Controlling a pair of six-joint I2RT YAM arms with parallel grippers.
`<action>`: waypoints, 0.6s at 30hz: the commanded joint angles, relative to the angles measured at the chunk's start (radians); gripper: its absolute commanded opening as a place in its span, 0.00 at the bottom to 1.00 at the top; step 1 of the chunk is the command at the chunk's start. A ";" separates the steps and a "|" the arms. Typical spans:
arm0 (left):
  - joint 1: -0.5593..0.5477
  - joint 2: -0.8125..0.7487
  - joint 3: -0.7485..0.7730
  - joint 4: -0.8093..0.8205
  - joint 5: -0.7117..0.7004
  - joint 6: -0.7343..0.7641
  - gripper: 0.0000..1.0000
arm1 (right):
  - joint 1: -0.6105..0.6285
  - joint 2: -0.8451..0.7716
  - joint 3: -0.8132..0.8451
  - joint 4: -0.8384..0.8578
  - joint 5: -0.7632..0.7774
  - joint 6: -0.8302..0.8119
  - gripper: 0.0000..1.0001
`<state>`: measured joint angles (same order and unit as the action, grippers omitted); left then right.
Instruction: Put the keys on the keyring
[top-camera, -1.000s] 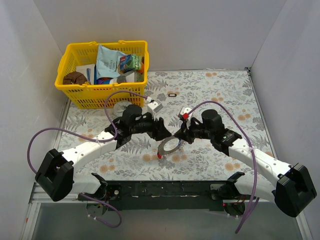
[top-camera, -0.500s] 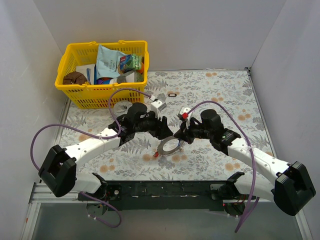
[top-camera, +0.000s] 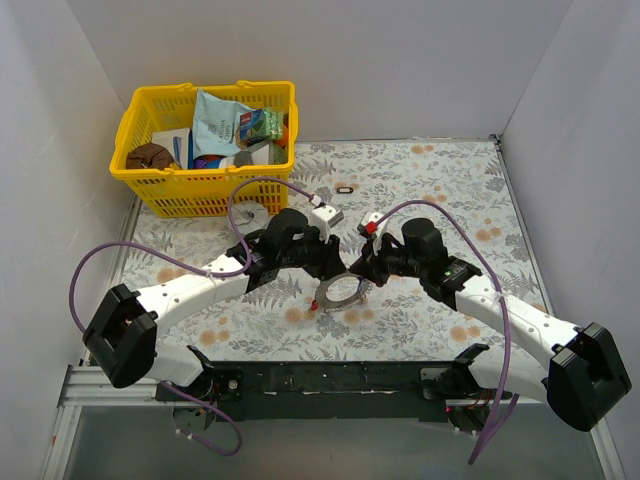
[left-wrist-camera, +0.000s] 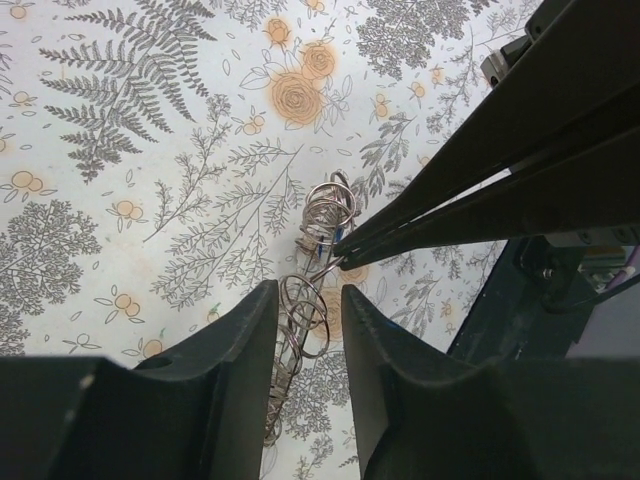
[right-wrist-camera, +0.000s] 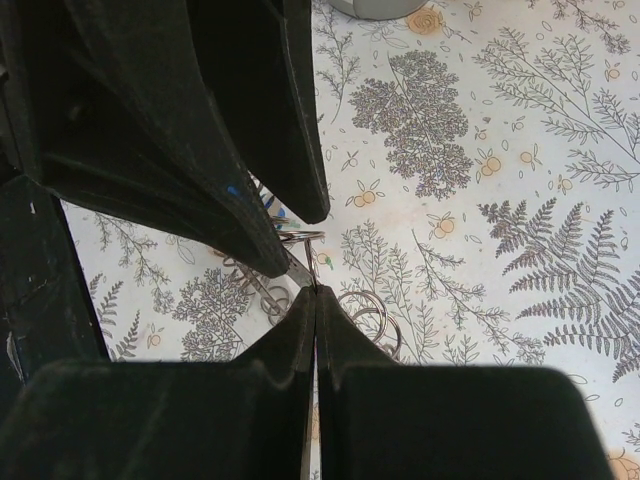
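Observation:
The keyring (top-camera: 340, 292) is a silvery ring held just over the mat between both grippers, with a red key (top-camera: 314, 306) hanging at its lower left. My right gripper (top-camera: 358, 281) is shut, its tips (right-wrist-camera: 316, 292) pinching a thin wire loop of the keyring (right-wrist-camera: 300, 238). In the left wrist view its fingers (left-wrist-camera: 430, 210) come in from the upper right. My left gripper (left-wrist-camera: 308, 300) straddles the keyring's small wire loops (left-wrist-camera: 305, 322), jaws narrow but apart. A blue fleck (right-wrist-camera: 276, 211) peeks from behind the left finger; I cannot tell what it is.
A yellow basket (top-camera: 150, 185) full of packets stands at the back left. A grey tin (top-camera: 245, 214) sits just in front of it, partly hidden by the left arm. A small dark item (top-camera: 347, 189) lies at the back middle of the floral mat.
The left arm has swung right, bringing its gripper in over the keyring, and its jaws have narrowed. The ring has shifted slightly. The right gripper has held its pinch.

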<state>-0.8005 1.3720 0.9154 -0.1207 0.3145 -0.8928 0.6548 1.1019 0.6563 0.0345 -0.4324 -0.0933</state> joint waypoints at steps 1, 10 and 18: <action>-0.005 0.002 0.031 -0.019 -0.052 0.012 0.29 | -0.003 -0.002 0.034 0.073 -0.002 0.017 0.01; -0.005 0.025 0.027 -0.008 -0.080 0.000 0.08 | -0.003 -0.013 0.026 0.068 -0.023 0.007 0.01; -0.005 -0.016 -0.010 0.032 -0.115 -0.017 0.00 | -0.004 -0.016 0.011 0.068 -0.034 0.000 0.01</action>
<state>-0.8055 1.3991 0.9150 -0.1249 0.2424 -0.9020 0.6506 1.1015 0.6563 0.0341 -0.4290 -0.0860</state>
